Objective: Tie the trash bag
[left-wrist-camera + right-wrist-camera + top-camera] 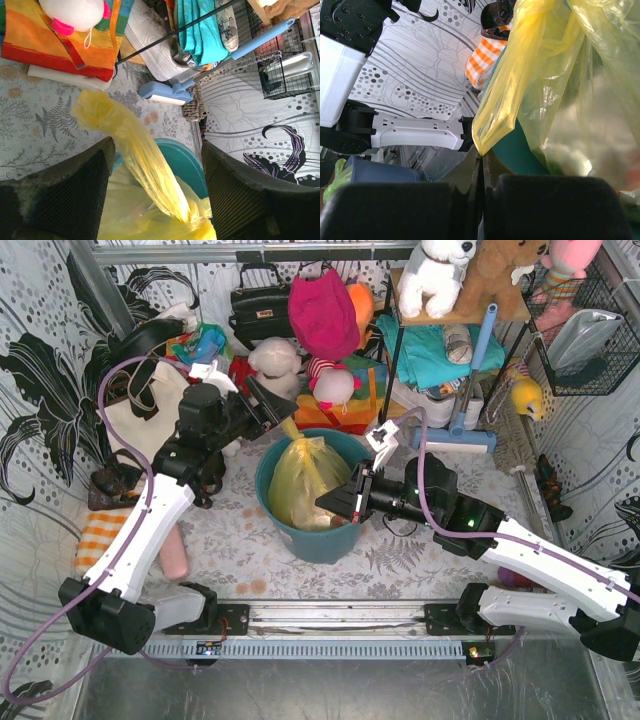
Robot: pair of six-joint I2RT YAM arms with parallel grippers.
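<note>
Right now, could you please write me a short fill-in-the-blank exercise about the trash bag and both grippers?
The trash bag sits inside a round ____ bin.
The left gripper is ____, with the bag's twisted tail between its fingers.
The right gripper is ____ on a flap of the bag.
Missing words: teal; open; shut.

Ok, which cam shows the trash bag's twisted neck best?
Left wrist: the twisted neck of the trash bag runs lengthwise between the open fingers of the left gripper, close and sharp. Top external shows it only as a short yellow strand above the teal bin. Right wrist shows another flap, its tip at the shut right gripper.
</note>
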